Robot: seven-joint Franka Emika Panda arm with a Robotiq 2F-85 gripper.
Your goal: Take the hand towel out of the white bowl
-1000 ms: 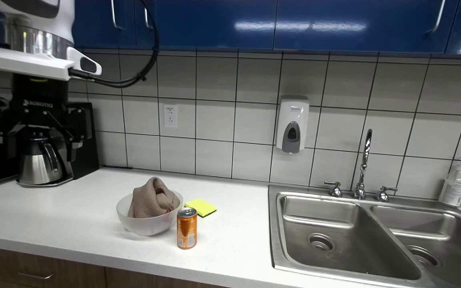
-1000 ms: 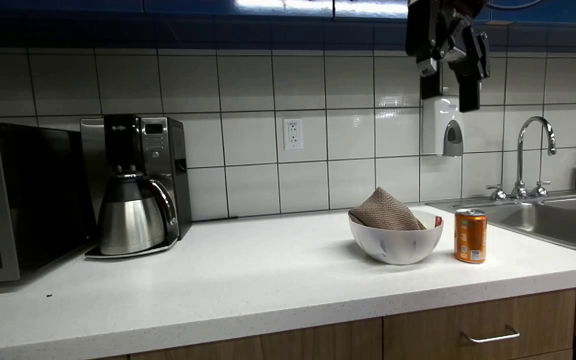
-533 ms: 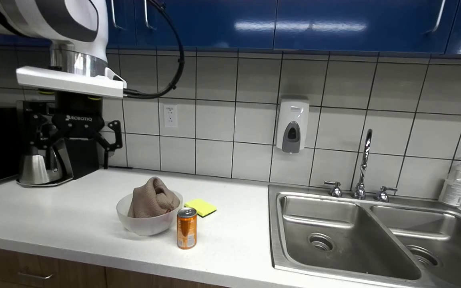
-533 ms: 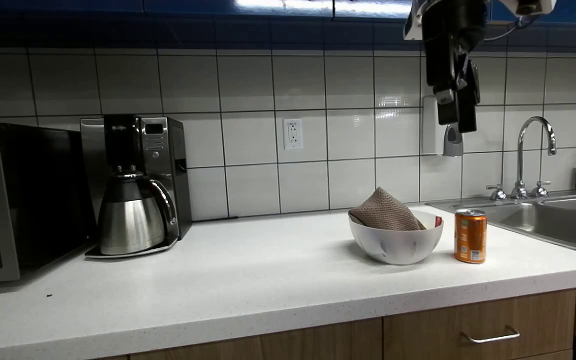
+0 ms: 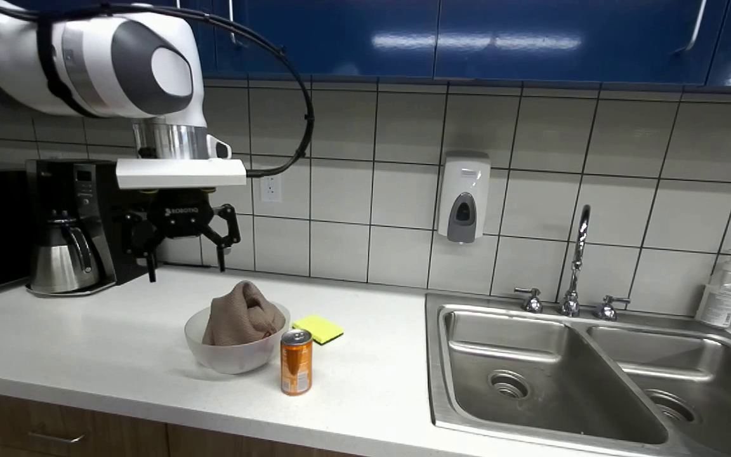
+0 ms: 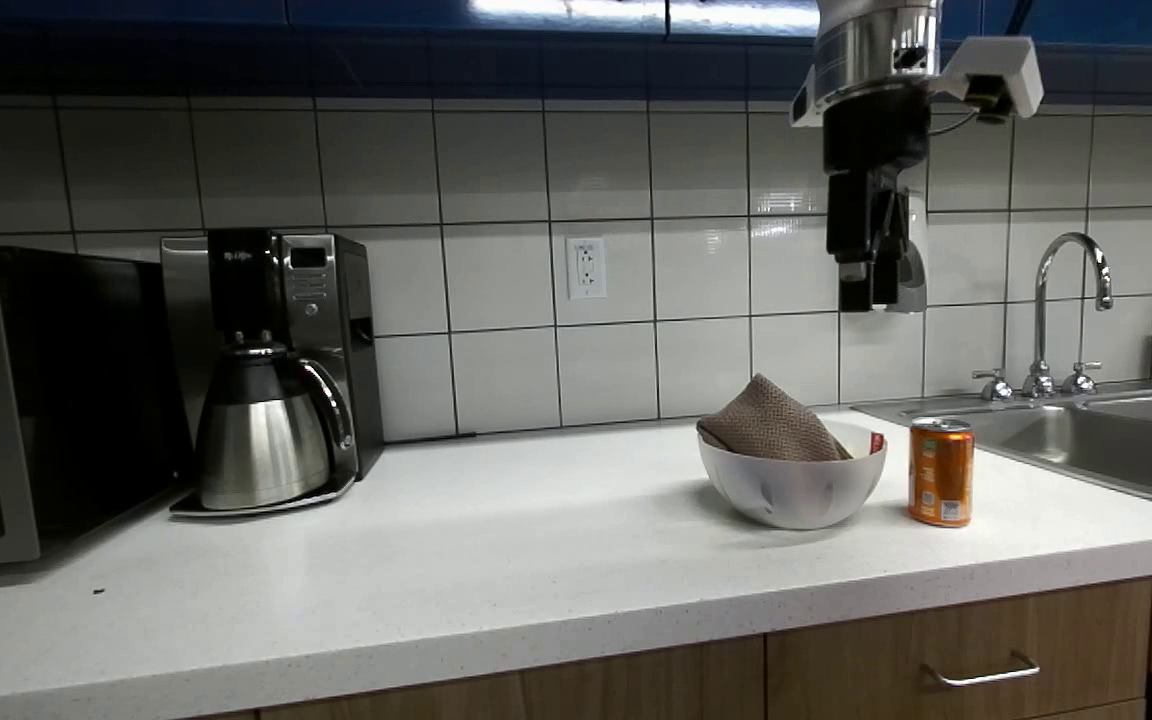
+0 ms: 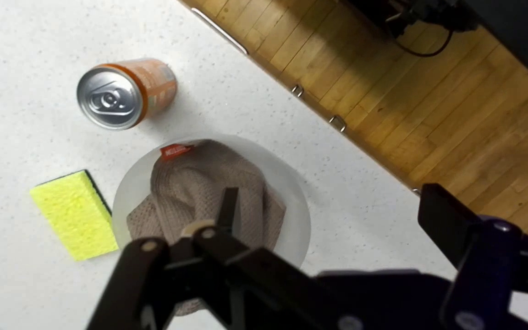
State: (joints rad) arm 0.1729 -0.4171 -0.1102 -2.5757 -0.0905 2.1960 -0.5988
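Observation:
The brown hand towel [image 5: 242, 317] sits bunched in the white bowl [image 5: 229, 360], sticking up above its rim. The towel [image 6: 771, 425] and bowl [image 6: 796, 497] also show in an exterior view. My gripper [image 5: 186, 271] is open and empty, pointing down, above the counter and higher than the towel; it also shows [image 6: 871, 295] in an exterior view. In the wrist view one finger of the gripper [image 7: 330, 197] overlaps the towel [image 7: 218, 167], and the other lies beyond the bowl [image 7: 297, 206] near the counter edge. The near part of the bowl is hidden behind the gripper there.
An orange can [image 5: 296, 365] stands close beside the bowl, and a yellow sponge [image 5: 318, 329] lies behind it. A coffee maker [image 6: 276, 380] and a microwave [image 6: 46, 400] stand on the counter [image 6: 536, 560]. A steel sink [image 5: 530, 355] is at the far end.
My arm has come down and moved toward the bowl; the gripper has turned and straightened to point down. The towel, bowl, can and sponge have not moved.

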